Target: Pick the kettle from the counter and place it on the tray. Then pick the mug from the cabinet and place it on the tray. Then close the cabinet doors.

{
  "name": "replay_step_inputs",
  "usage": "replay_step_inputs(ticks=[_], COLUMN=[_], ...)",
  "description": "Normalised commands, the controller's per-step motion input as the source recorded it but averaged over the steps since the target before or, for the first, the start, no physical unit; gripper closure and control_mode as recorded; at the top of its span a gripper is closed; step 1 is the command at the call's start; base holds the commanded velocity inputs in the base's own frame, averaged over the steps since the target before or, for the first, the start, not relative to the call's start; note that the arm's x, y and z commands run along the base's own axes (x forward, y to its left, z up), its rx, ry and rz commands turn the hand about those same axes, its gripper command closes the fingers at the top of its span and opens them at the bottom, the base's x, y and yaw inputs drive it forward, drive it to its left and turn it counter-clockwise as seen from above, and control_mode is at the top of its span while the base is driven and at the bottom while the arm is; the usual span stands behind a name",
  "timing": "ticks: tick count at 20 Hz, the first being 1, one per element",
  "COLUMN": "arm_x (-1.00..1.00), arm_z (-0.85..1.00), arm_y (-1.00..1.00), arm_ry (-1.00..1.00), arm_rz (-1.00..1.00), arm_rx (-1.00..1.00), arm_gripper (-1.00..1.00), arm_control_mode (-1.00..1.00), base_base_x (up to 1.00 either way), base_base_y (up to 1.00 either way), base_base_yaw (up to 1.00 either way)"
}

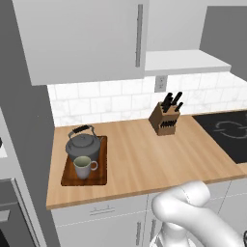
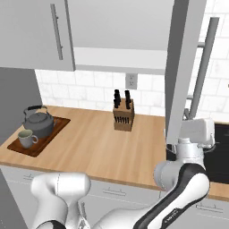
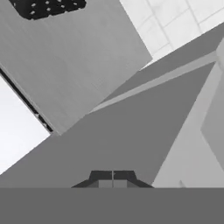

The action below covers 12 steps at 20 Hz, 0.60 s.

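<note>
We see our gripper (image 3: 113, 178) clenched empty against the open cabinet door (image 2: 181, 71); kettle (image 2: 39, 121) and mug (image 2: 27, 138) sit on the tray (image 2: 51, 134) toward nine o'clock.

Bright and even all over, with no glare. Soft, a bit fuzzy. Faint shadow under the cabinet (image 1: 82, 38).

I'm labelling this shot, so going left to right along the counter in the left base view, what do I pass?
Tray carrying the kettle and mug → knife block → black hob.
</note>
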Motion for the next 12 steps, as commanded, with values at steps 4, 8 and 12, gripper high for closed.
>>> replay_step_inputs(ticks=[4,8,12], arm_x=[0.00,0.00,0.00], arm_z=[0.48,0.52,0.52], arm_y=[0.81,0.75,0.73], arm_ry=[-0.20,-0.23,-0.07], arm_rz=[0.06,0.07,0.08], arm_rx=[0.00,0.00,-0.01], arm_gripper=[1.00,1.00,1.00], arm_control_mode=[-1.00,-1.00,-1.00], base_base_x=[0.00,0.00,0.00], base_base_y=[0.00,0.00,0.00], base_base_yaw=[0.00,0.00,0.00])
